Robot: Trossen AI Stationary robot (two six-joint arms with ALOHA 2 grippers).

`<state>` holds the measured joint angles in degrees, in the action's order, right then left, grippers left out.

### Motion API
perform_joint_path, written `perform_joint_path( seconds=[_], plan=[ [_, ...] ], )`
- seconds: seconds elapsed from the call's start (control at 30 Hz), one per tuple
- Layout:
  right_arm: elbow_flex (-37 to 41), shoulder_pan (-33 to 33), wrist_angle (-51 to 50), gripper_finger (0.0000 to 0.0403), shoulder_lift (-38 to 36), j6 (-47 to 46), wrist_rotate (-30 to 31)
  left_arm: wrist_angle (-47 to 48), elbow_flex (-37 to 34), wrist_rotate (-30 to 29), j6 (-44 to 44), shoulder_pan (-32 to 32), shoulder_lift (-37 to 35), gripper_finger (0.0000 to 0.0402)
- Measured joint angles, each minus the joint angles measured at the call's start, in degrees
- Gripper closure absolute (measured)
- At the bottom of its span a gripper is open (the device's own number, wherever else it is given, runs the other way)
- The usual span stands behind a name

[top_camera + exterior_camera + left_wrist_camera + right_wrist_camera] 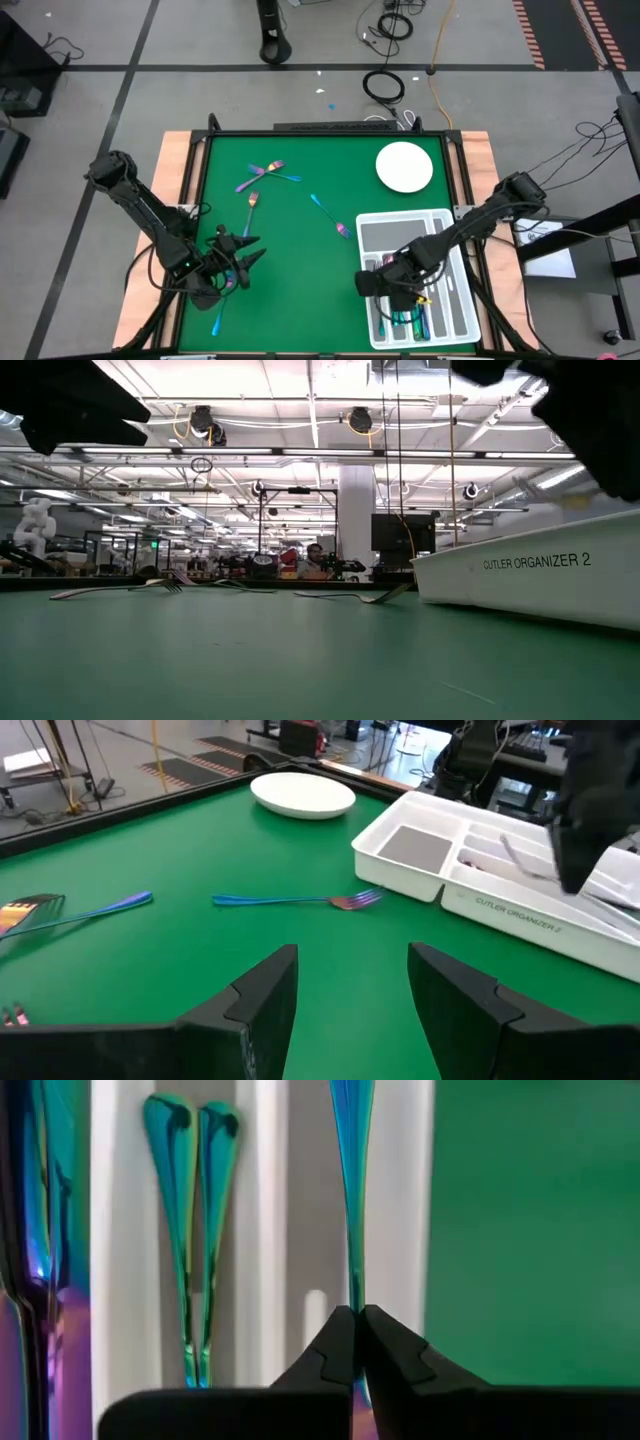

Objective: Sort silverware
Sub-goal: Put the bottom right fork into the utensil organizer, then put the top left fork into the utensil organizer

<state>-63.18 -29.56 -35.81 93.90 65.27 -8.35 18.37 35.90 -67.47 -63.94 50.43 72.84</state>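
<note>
R claw [357, 1342]: jaws pinching shut on a slim utensil [352, 1180], hanging over the tray [455, 322], near end
Key relation: utensil's long axis is running straight out from the R claw, parallel w/ the slot dividers; lying over a slot next to two handles [195, 1230] already in
L claw [350, 990]: jaws standing open, empty, hovering over the mat at its near L side
Loose silverware: fork [295, 901] lying crosswise ahead of L claw, nearer L arm; more pcs [262, 180] mid-mat; one [218, 322] by near edge
Hidden: utensil's head is cut off in R wrist view, so type unclear; can't tell if it's touching the slot floor
</note>
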Motion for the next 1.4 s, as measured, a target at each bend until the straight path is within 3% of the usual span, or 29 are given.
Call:
perform_joint_path(
  seconds=[0.3, 0.47, 1.27, 1.4],
  plan=[
    [0.02, 1.95, 0.94, 0.0403, 5.48, 1.75, -1.39, 0.18, 0.0, 0.01, 0.55, 0.02, 0.0, 0.021],
    [0.02, 2.14, 1.44, 0.0403, 7.32, 2.33, -5.2, 0.31, 0.0, 0.01, 1.86, -0.22, 0.0, 0.021],
    [0.02, 2.21, 4.35, 0.0376, 7.4, 1.43, -5.0, 0.57, 0.0, 1.51, 1.85, -0.59, 0.0, 0.021],
    [0.02, 2.18, 3.91, 0.0376, 6.94, 1.42, -2.69, 0.59, 0.0, 1.51, 1.85, -0.59, 0.0, 0.021]
  ],
)
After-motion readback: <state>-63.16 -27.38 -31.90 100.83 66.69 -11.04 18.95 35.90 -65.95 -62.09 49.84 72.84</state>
